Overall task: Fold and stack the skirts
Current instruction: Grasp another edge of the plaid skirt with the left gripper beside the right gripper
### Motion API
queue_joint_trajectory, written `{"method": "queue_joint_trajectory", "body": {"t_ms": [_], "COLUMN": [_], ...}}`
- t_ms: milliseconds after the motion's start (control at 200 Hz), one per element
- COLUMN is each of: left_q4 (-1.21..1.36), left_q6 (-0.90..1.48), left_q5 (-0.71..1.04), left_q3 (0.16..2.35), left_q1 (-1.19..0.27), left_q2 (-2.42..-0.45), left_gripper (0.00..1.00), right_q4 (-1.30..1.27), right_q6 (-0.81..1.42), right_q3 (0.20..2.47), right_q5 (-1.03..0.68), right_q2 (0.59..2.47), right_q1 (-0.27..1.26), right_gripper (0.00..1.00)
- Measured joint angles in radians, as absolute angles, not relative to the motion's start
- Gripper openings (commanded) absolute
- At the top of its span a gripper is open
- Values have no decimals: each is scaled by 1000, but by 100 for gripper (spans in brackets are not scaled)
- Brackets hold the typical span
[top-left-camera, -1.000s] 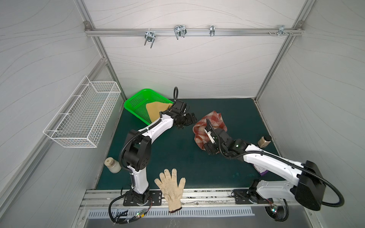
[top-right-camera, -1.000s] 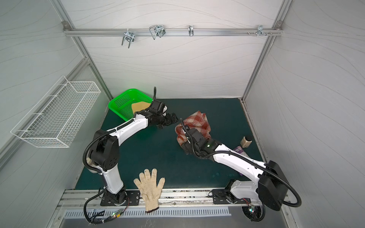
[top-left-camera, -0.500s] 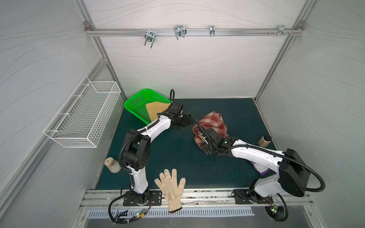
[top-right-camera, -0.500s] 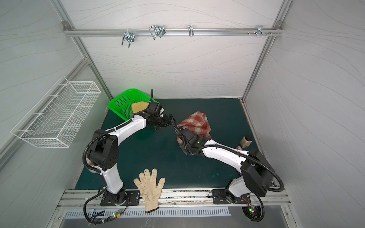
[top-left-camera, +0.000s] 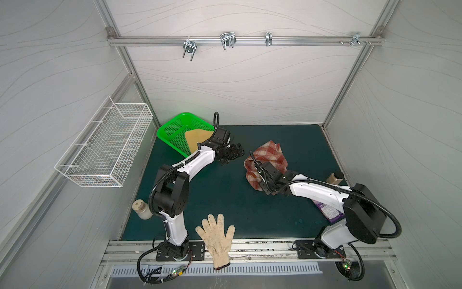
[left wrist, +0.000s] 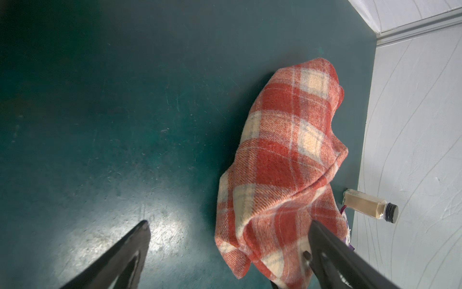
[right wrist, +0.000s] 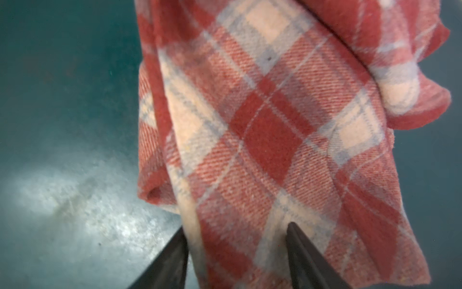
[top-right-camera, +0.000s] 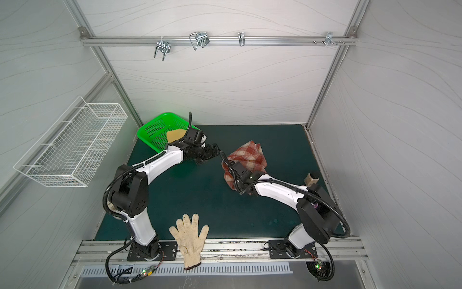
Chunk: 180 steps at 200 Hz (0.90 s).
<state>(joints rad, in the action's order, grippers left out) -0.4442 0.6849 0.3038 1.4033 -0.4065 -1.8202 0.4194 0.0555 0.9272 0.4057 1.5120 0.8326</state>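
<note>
A rust-red and cream plaid skirt (top-left-camera: 271, 156) (top-right-camera: 247, 155) lies bunched on the green mat at the middle right. My right gripper (top-left-camera: 258, 179) (top-right-camera: 233, 180) is at its near edge. In the right wrist view the plaid skirt (right wrist: 262, 125) fills the gap between the fingers of the right gripper (right wrist: 237, 227), which stand partly apart. My left gripper (top-left-camera: 235, 153) (top-right-camera: 212, 150) hovers wide open to the left of the skirt, holding nothing. In its wrist view the plaid skirt (left wrist: 287, 150) lies past the left gripper (left wrist: 228, 222). A mustard-yellow skirt (top-left-camera: 197, 137) (top-right-camera: 175, 135) lies in the green basket (top-left-camera: 172, 127).
An off-white knitted glove (top-left-camera: 217, 237) hangs over the mat's front edge. A purple packet (top-left-camera: 327, 211) lies under the right arm. A small bottle (top-left-camera: 335, 177) (left wrist: 370, 207) stands by the right wall and a jar (top-left-camera: 141, 210) at the left edge. A wire basket (top-left-camera: 107, 147) hangs on the left wall.
My right arm has shifted its elbow and its gripper has edged left along the plaid skirt's near edge. The left gripper has hardly moved.
</note>
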Motion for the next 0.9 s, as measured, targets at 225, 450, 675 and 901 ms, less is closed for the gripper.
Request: {"method": "queue_joint_trajectory", "body": {"t_ms": [225, 450, 675, 901], "left_q4": [-444, -513, -650, -837], "left_q6": [686, 667, 552, 327], "left_q5": [309, 315, 324, 292], "left_q3": [1403, 1468, 1730, 1990], "left_q1": [-405, -401, -407, -464], "left_q2": [-1820, -1833, -1895, -2020], "left_gripper": [99, 99, 99, 97], "right_q4": [416, 434, 458, 461], "right_q6": [71, 109, 229, 339], "right_q3": [918, 910, 894, 832], "right_q5": [365, 319, 221, 147], "right_q2": [1502, 1443, 1343, 1271], "right_q1": [801, 835, 914, 919], "right_gripper": [15, 4, 2, 2]}}
